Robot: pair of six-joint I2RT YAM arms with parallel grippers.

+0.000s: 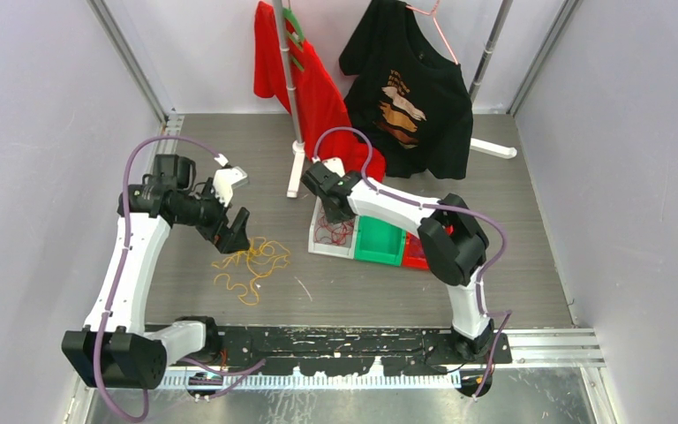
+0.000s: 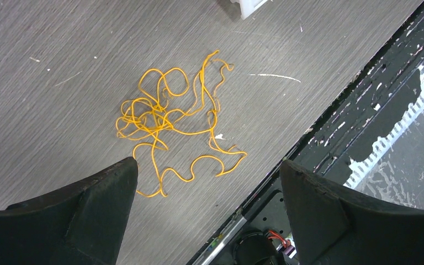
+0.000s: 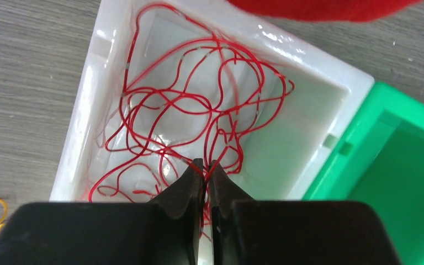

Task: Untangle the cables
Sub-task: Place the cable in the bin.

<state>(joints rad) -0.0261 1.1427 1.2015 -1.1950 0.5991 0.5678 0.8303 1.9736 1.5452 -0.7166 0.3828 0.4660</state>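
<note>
Cables lie in two lots from above: yellow cables (image 1: 252, 263) loose on the counter (image 1: 362, 291) beside the left claw (image 1: 237, 237), and red cables (image 1: 334, 231) in a white bin (image 1: 318, 248) under the right claw (image 1: 331, 212). The left wrist view shows the left claw (image 2: 208, 164) spread wide above the yellow tangle (image 2: 171, 121). The right wrist view shows the right claw (image 3: 205, 165) clenched on a red strand (image 3: 199, 105) inside the white bin (image 3: 320, 83), next to a green bin (image 3: 408, 154).

Right pincer (image 3: 205, 164) pinches red cables (image 3: 190, 112) inside white bin (image 3: 331, 72) beside green bin (image 3: 403, 99)
</note>
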